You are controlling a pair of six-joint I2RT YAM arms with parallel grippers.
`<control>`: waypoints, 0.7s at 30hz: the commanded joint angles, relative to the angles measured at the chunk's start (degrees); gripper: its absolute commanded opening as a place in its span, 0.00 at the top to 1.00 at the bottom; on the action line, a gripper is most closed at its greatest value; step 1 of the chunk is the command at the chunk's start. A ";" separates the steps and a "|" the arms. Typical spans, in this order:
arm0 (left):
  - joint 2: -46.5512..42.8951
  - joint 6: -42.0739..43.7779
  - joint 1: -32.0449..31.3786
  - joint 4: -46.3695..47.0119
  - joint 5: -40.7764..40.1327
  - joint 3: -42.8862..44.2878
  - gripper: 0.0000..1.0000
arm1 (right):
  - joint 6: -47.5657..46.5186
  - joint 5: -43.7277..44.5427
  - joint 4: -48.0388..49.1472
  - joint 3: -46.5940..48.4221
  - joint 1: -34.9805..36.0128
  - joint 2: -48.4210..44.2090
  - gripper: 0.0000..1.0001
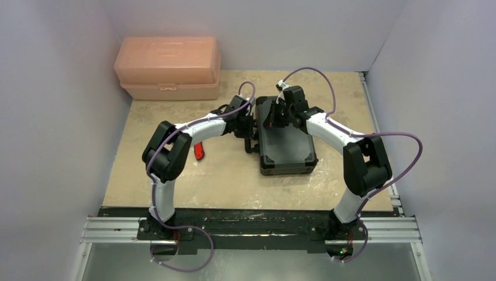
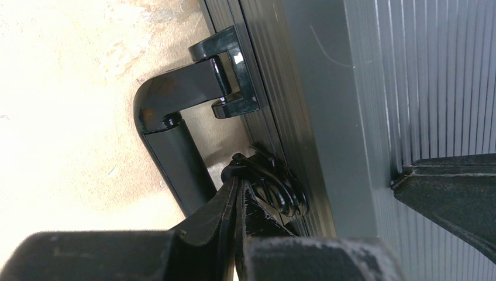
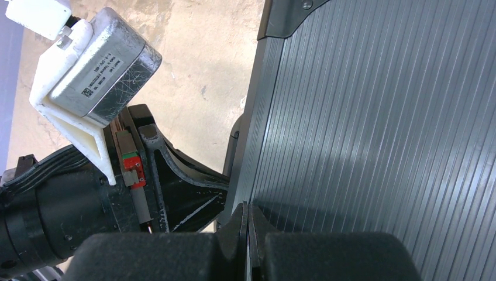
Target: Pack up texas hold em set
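The ribbed black case (image 1: 286, 143) lies shut, its handle (image 2: 175, 146) on the left side, with the left gripper (image 2: 237, 182) and right gripper (image 3: 248, 211) both pressed together.

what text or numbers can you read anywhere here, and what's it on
Sticker on the silver module, right wrist view: a few lines of print and a small square code, too small to read.
Black case: no text visible.
Peach box: no text visible.
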 commanded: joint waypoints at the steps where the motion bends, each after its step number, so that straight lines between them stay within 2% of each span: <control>1: 2.84 0.04 -1.19 0.33 -2.33 0.15 1.00 | -2.67 2.36 -10.02 -3.22 0.28 4.27 1.00; 9: 4.11 -2.63 -2.96 -6.41 -11.81 3.73 1.00 | -3.02 2.50 -10.47 -2.92 0.26 4.11 1.00; 18: 5.90 -2.62 -3.94 -6.46 -11.59 6.70 1.00 | -3.35 2.34 -10.80 -2.39 0.25 4.42 1.00; 21: 7.20 -4.82 -4.11 -9.84 -13.59 9.50 1.00 | -3.45 2.34 -10.98 -2.22 0.27 4.43 1.00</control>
